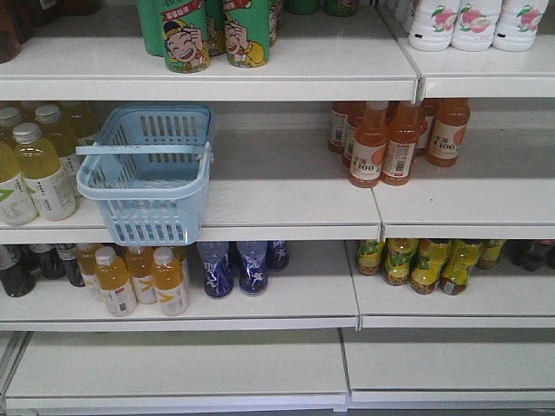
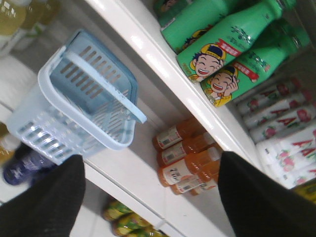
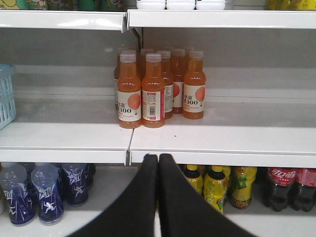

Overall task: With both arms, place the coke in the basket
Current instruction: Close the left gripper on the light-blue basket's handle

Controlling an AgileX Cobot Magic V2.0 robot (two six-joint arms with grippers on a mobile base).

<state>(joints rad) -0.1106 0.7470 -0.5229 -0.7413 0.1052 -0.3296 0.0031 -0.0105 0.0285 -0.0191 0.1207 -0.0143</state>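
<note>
Shelf stock, one bay.

- Basket (image 1: 143, 173): light blue, slotted. It stands on the middle shelf (image 1: 286, 204) at 9 o'clock in the front view, its front end overhanging the shelf lip. One loop handle (image 1: 143, 149) lies across the opening. Inside, only slotted walls and floor show.
- Coke bottles (image 3: 281, 185): dark, red label with white script. They stand on the shelf below, at 4 o'clock in the right wrist view, well apart from the basket, whose edge shows at 9 o'clock. Just beside them at their 9 o'clock are yellow-green bottles (image 3: 215, 187).
- Between the two: the middle shelf board and a cluster of orange bottles (image 3: 153, 89) standing on it.
- Around the basket: pale yellow bottles (image 1: 35, 165) just beside it at 9 o'clock, green cartoon-boy bottles (image 1: 186, 39) a shelf up, and blue bottles (image 1: 234, 267) and amber bottles (image 1: 139, 277) a shelf down.
- White peach-print bottles (image 1: 473, 22): top shelf, 1 o'clock.
- Left fingers (image 2: 49, 197): spread wide with nothing between, framing basket and orange bottles.
- Right fingers (image 3: 143, 197): pressed together, holding nothing, below the middle shelf lip.
- View notes: only the right wrist view shows the coke label legibly, and the front view shows neither arm.
</note>
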